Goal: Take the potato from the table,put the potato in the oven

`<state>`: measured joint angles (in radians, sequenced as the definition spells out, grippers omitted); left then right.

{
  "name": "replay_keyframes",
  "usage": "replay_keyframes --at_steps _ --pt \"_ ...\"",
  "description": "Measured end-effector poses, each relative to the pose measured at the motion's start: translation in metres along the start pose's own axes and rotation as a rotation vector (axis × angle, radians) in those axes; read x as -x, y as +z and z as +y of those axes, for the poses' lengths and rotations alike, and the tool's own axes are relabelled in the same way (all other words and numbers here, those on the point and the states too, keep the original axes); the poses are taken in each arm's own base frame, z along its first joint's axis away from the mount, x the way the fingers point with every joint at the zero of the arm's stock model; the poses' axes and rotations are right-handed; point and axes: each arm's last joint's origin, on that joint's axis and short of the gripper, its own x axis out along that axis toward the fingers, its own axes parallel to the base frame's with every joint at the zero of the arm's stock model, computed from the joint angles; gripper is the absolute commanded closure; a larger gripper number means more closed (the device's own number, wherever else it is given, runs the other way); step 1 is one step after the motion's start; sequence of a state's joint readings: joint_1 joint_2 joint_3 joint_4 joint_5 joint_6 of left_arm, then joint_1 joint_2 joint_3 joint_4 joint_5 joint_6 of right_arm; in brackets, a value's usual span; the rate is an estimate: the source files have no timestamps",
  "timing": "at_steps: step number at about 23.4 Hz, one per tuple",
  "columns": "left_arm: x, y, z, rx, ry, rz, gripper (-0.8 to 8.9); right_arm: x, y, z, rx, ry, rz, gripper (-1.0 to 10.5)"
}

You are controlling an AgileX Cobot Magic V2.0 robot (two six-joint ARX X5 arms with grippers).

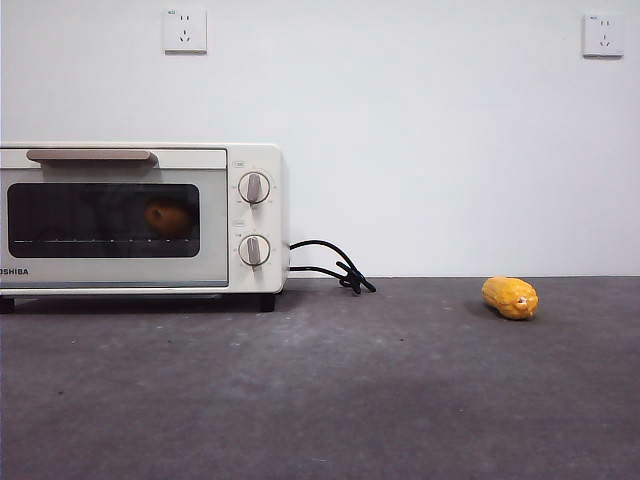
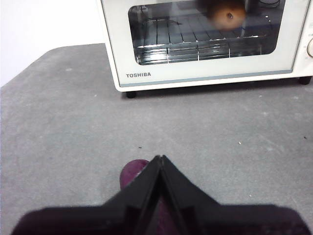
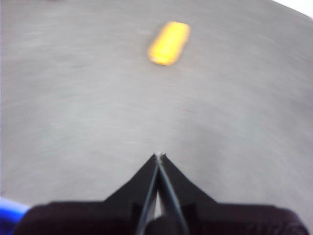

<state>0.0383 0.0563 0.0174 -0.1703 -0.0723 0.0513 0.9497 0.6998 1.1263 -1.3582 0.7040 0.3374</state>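
Observation:
The potato [image 1: 168,218] lies inside the cream-white oven [image 1: 140,218] on its wire rack, seen through the closed dark glass door; the left wrist view shows the potato [image 2: 228,15] behind the glass too. My left gripper [image 2: 161,157] hovers shut and empty over the dark grey table [image 2: 220,142], well in front of the oven [image 2: 205,73]. My right gripper [image 3: 159,155] is shut with nothing in it, above the table [image 3: 73,98], some way from the corn piece. Neither arm shows in the front view.
An orange-yellow corn piece [image 1: 510,297] lies on the table at the right, blurred as a corn piece [image 3: 168,42] in the right wrist view. The oven's black cord [image 1: 335,265] trails beside it. A dark purple object [image 2: 133,172] sits under the left jaws.

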Motion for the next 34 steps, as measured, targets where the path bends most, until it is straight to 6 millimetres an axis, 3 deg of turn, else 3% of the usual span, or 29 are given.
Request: replay_keyframes --at_steps 3,5,8,11,16,22,34 --pt "0.000 -0.001 0.000 0.000 0.000 0.008 8.17 -0.010 0.004 -0.014 -0.158 -0.182 0.008 9.4" --pt "-0.001 -0.001 0.000 -0.001 0.000 0.009 8.17 -0.022 0.010 -0.021 -0.321 -0.228 -0.131 9.4" --pt "-0.001 -0.001 0.000 -0.001 0.000 0.009 8.17 -0.051 0.010 -0.023 -0.391 -0.090 -0.441 9.4" --pt "-0.001 -0.001 0.000 0.000 -0.001 0.011 8.17 -0.091 -0.013 -0.020 -0.314 0.018 -0.654 9.4" --pt "-0.001 -0.001 0.000 0.000 -0.001 0.012 8.17 -0.122 -0.057 -0.017 -0.335 -0.106 -0.568 9.4" --pt "-0.001 -0.001 0.000 -0.001 -0.001 0.012 8.17 -0.140 -0.096 -0.012 -0.365 -0.219 -0.510 9.4" --pt "-0.001 -0.001 0.000 -0.001 -0.001 0.012 8.17 -0.156 -0.128 0.000 -0.355 -0.184 -0.509 9.4"
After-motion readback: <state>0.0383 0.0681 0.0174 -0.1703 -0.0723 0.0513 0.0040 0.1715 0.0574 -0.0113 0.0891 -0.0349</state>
